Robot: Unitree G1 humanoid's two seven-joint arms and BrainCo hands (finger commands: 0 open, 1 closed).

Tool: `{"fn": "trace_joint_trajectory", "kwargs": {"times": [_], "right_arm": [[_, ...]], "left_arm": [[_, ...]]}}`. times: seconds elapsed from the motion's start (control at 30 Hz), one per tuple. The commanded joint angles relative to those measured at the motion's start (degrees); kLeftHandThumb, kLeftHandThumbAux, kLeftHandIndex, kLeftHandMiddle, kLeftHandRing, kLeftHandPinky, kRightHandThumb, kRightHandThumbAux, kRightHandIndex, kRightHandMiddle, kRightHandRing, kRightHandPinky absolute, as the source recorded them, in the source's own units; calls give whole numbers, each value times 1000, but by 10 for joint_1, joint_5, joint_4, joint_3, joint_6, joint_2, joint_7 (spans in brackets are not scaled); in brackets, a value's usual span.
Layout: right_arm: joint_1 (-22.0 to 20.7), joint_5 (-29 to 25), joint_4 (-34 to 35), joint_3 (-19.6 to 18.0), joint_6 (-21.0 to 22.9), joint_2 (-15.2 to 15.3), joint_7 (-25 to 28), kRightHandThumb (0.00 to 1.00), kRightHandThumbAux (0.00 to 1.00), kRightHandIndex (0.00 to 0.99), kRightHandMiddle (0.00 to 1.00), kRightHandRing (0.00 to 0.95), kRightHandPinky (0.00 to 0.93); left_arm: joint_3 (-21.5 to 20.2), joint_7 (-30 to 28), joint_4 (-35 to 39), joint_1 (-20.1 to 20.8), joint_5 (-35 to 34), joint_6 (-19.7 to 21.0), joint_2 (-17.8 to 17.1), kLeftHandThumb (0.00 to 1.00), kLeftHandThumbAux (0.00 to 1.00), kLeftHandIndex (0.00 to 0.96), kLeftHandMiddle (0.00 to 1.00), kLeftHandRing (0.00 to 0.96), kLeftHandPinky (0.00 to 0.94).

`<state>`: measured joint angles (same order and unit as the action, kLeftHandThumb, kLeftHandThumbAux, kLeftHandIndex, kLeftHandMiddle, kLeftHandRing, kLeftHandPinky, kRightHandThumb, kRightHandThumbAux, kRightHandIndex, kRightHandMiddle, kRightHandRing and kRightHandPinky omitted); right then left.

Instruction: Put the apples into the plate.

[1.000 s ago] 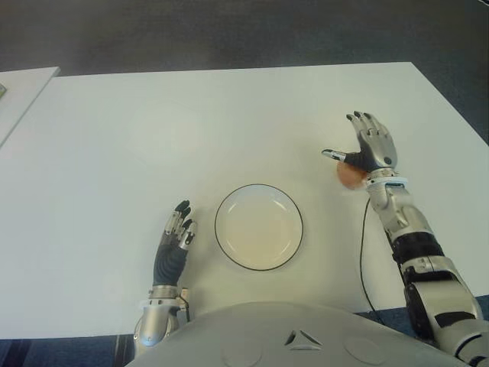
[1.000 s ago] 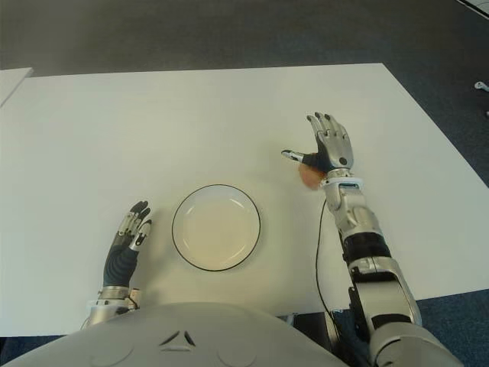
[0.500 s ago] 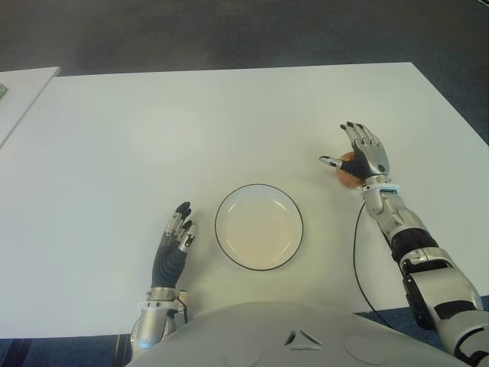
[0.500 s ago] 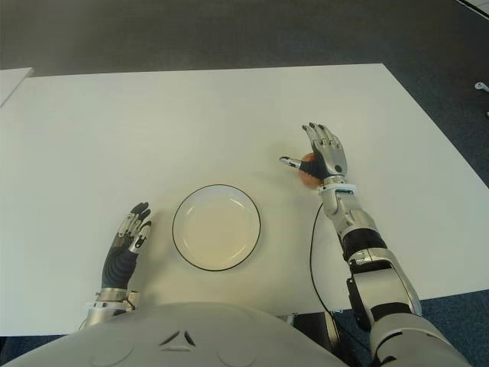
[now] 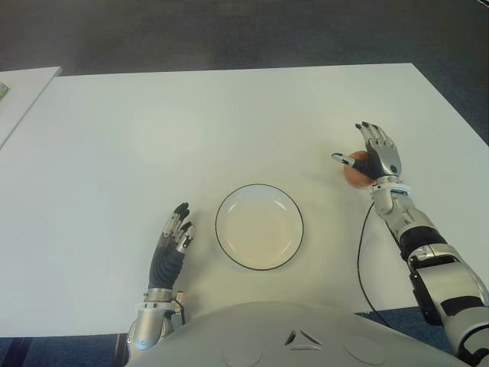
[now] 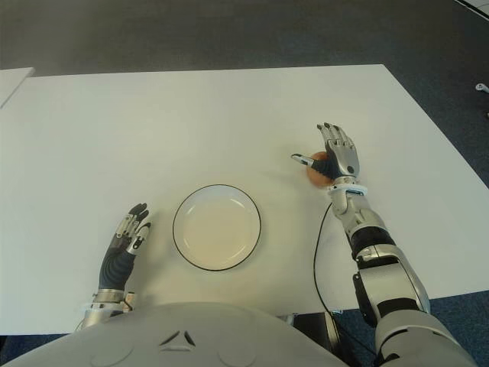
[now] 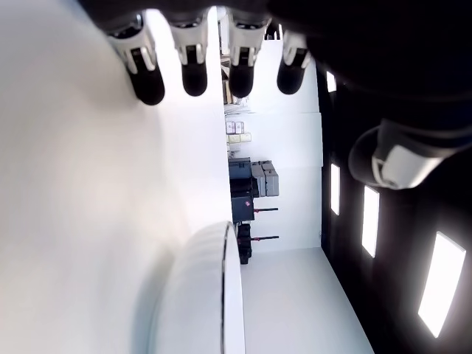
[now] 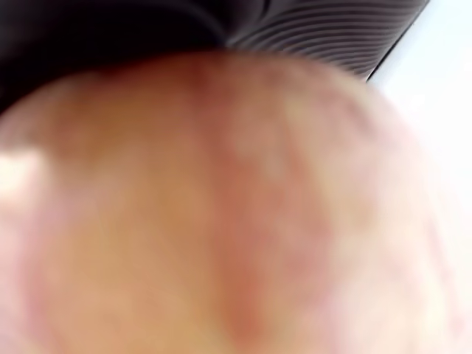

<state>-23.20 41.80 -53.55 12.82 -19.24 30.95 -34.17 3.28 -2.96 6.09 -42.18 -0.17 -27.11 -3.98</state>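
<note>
A reddish-orange apple [image 5: 352, 171] lies on the white table [image 5: 191, 130], right of the plate. My right hand [image 5: 374, 156] is over and against it, palm on the apple, fingers straight and thumb held out to the left, not closed around it. The apple [image 8: 221, 206] fills the right wrist view. The white plate [image 5: 218, 226] with a dark rim stands near the front edge at the middle and holds nothing. My left hand [image 5: 174, 240] shows left of the plate, fingers [image 7: 195, 74] straight and holding nothing.
A second white table's corner [image 5: 23, 88] shows at the far left. Dark carpet [image 5: 229, 30] lies beyond the table's far edge. A black cable [image 5: 361, 252] runs along my right forearm.
My right hand has come down onto the apple and shifted slightly to the right, its forearm drawn lower. The left hand has stayed where it was.
</note>
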Motion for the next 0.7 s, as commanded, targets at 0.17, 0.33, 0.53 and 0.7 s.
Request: {"fn": "trace_joint_trajectory", "kwargs": {"times": [0.17,0.33,0.53,0.7], "right_arm": [[41,-14,2,13,19,7,13,262,214,0,0,0,0],[62,-27,24,10,17,11,19,261,227,0,0,0,0],[89,-40,63,6,21,15,28,262,241,0,0,0,0],[111,-45,100,2,25,18,36,264,254,0,0,0,0]], "left_arm": [[-2,-20,-12,-7,-12,10,-8,2,396,0,0,0,0],[-4,-21,-13,-6,-17,12,-6,1,395,0,0,0,0],[-4,-20,-14,-6,-14,8,-6,0,395,0,0,0,0],[-4,-19,-10,-7,-12,9,-6,0,400,0,0,0,0]]}}
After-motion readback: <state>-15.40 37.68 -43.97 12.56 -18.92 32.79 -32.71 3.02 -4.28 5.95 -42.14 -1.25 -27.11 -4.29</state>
